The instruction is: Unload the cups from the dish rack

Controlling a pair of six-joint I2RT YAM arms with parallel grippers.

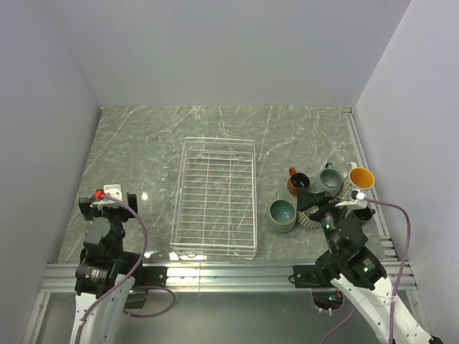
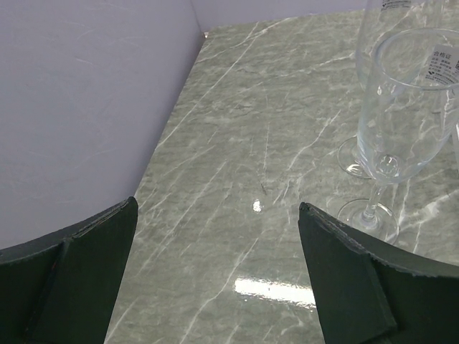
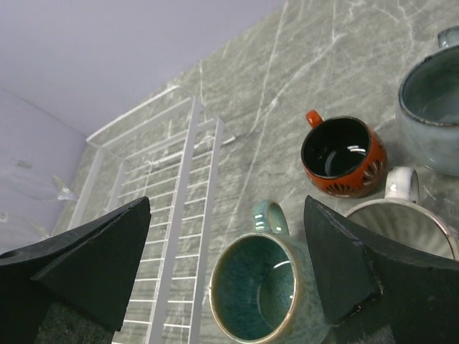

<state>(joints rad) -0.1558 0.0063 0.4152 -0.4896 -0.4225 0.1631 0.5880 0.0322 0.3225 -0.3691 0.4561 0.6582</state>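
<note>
With my left gripper (image 2: 216, 208) and right gripper (image 3: 227, 204) both spread and holding nothing, I see no cup in the dish rack (image 1: 219, 197): mugs (image 1: 282, 215) stand right of it, glasses (image 2: 401, 122) left, so unloading looks done.

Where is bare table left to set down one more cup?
Free: the wide strip between the dish rack and the back wall. Crowded: right of the rack, mugs beside the right gripper; glasses stand left.

Grey-green marble tabletop (image 1: 215, 129) with white veins. A white wire-grid rack (image 1: 219, 140). A teal mug (image 1: 281, 216), a red-orange mug (image 3: 343, 156) with black inside, a white mug (image 1: 361, 178) with orange inside, a grey mug (image 1: 330, 177). Clear glasses (image 2: 401, 107).
</note>
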